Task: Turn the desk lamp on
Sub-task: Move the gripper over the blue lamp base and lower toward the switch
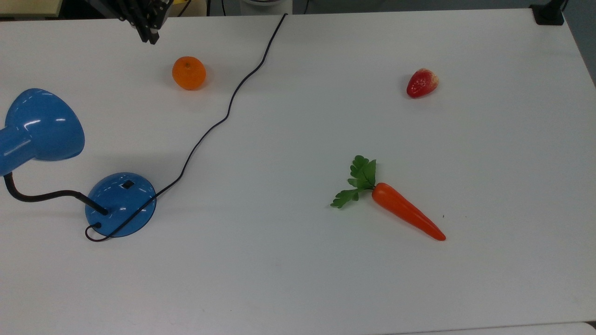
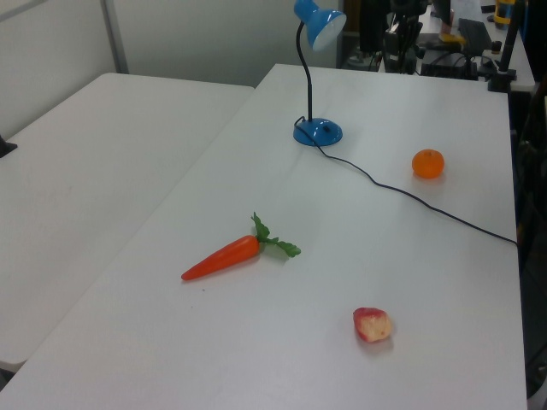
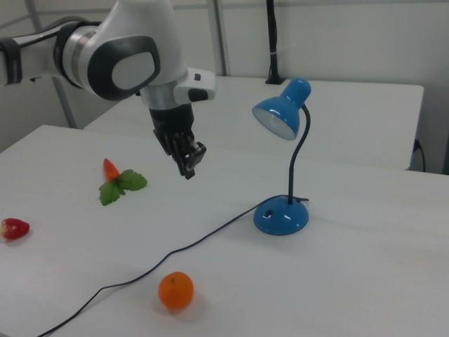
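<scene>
Gripper (image 3: 189, 163) hangs in the air with fingers pressed together, holding nothing, well apart from the desk lamp (image 3: 284, 161) and on the right view's left of it. Lamp stands upright on the table (image 1: 326, 279); orange (image 3: 175, 291) lies near its cord (image 1: 223, 116).

The arm (image 3: 119, 60) reached in from the right view's left, its white wrist bent downward. The black pincer (image 3: 189, 165) hung above the counter, tilted toward the right view's right, its fingers (image 1: 148, 33) close together and holding nothing.
</scene>
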### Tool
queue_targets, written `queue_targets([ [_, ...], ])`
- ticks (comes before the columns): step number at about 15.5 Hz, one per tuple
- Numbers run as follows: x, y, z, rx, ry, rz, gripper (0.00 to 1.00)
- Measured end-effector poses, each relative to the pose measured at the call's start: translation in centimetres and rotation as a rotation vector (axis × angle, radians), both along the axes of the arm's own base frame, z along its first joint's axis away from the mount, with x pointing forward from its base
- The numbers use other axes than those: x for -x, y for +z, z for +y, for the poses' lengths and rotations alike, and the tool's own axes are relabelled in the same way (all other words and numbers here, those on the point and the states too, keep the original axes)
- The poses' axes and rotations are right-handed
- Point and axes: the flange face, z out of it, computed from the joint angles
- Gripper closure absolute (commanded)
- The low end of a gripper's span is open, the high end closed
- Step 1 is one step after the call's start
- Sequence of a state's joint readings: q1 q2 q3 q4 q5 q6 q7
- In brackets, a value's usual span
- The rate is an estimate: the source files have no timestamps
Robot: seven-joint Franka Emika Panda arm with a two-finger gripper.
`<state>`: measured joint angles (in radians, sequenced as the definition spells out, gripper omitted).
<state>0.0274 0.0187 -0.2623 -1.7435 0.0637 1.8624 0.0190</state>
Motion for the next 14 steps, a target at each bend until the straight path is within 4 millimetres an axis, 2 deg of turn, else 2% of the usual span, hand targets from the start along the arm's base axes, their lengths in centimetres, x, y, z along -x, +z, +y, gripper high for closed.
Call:
queue_targets([
  [6,-1.3,-2.3,-1.5,0.023,-0.118,-0.121,0.85],
  [14,-4.6,-9.4,-2.0,0.057,-0.233,-0.222,0.86],
])
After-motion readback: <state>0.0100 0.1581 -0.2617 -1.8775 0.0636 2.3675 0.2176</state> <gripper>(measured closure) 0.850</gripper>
